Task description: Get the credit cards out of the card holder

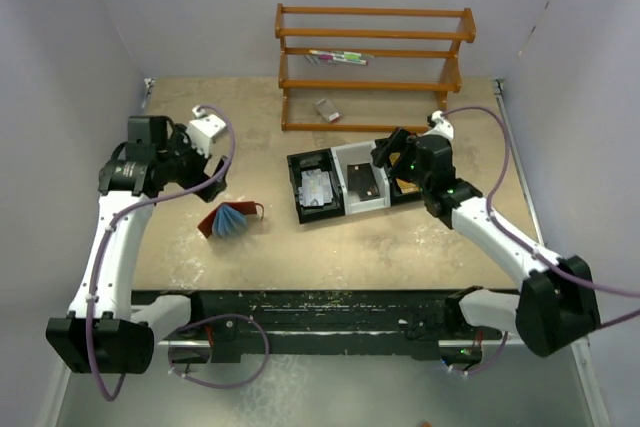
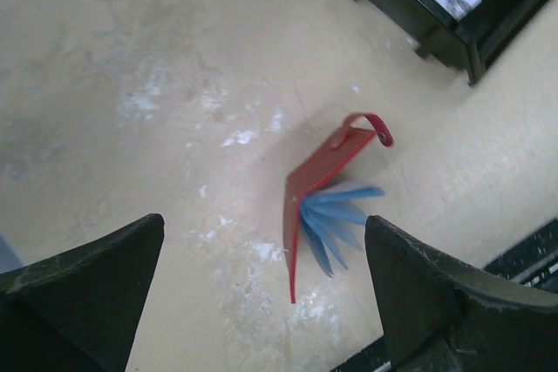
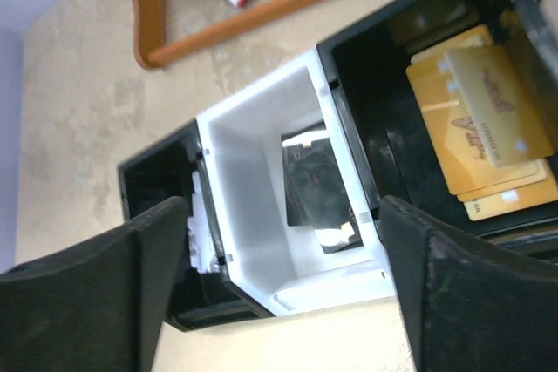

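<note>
The red card holder (image 1: 228,219) lies open on the table left of centre, its blue-tinted sleeves fanned out; it also shows in the left wrist view (image 2: 318,176). No card shows in the sleeves (image 2: 338,215). Grey-silver credit cards (image 1: 317,190) lie in the left compartment of the tray; their edge shows in the right wrist view (image 3: 199,233). My left gripper (image 1: 203,169) is open and empty, hovering above and left of the holder (image 2: 266,302). My right gripper (image 1: 388,155) is open and empty over the tray's middle compartment (image 3: 279,294).
The black-and-white three-compartment tray (image 1: 352,154) holds black cards in its white middle and a gold-yellow stack (image 3: 475,128) on the right. A wooden rack (image 1: 375,67) stands behind it, with a small object (image 1: 327,109) underneath.
</note>
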You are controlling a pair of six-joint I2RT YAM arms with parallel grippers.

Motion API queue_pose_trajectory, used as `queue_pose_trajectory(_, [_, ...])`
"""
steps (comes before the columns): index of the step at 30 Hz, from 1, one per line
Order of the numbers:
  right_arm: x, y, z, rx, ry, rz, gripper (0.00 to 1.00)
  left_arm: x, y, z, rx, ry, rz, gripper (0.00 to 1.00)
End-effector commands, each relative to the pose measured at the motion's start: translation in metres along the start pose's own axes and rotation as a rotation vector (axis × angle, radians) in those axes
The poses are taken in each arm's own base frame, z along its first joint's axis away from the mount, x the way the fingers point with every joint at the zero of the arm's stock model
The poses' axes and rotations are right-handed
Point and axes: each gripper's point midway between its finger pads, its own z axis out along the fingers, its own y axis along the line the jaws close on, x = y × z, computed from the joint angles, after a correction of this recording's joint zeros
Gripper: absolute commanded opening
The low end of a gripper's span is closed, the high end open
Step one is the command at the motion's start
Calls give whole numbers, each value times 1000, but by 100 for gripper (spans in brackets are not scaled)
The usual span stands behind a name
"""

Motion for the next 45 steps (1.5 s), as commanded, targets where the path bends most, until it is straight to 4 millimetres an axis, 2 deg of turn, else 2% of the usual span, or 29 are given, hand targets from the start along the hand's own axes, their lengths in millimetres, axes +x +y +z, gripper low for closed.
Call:
queue_pose_trajectory(1, [-50,-2,-37,47,-182,-55,100,-46,42,-28,-199,-234,-100,99])
queue_pose_trajectory(5, [-86,-35,-67,225,-351,-94,100,-38,74,-18,-358,-283,-199,99])
queue_pose_trajectory(7, [-99,-53,-84,334,-421,-80,99,-27,95,-13,-471,-272,-263,99])
queue_pose_trajectory(8, [-103,-63,-91,390,-446,-74,100,-22,99,-8,-484,-261,-260,99])
queue_pose_trajectory(11, [-110,-91,-109,536,-527,-84,100,-11,100,4,-487,-252,-239,99])
queue_pose_trajectory(13, [-115,-103,-117,595,-567,-174,100,-3,97,12,-485,-267,-237,99])
queue_pose_trajectory(17, [-110,-129,-127,707,-606,-314,100,10,82,27,-443,-321,-232,99])
queue_pose_trajectory(20, [-110,-139,-133,723,-654,-321,100,16,75,33,-434,-371,-288,99])
queue_pose_trajectory(24, [-112,-148,-150,691,-750,-214,100,31,75,44,-474,-420,-325,99])
queue_pose_trajectory(27, [-107,-158,-153,661,-760,-180,100,46,72,57,-469,-398,-319,99])
queue_pose_trajectory(30, [-104,-175,-161,725,-781,-125,100,63,68,67,-460,-355,-353,99])
queue_pose_trajectory(34, [-97,-187,-158,775,-770,-111,100,78,65,70,-494,-384,-391,99])
queue_pose_trajectory(36, [-91,-192,-156,794,-765,-105,100,93,63,71,-534,-400,-411,99])
queue_pose_trajectory(41, [-88,-195,-152,807,-735,-145,100,101,62,65,-585,-438,-426,99])
queue_pose_trajectory(45, [-77,-171,-142,596,-637,-318,100,103,64,60,-609,-447,-434,99])
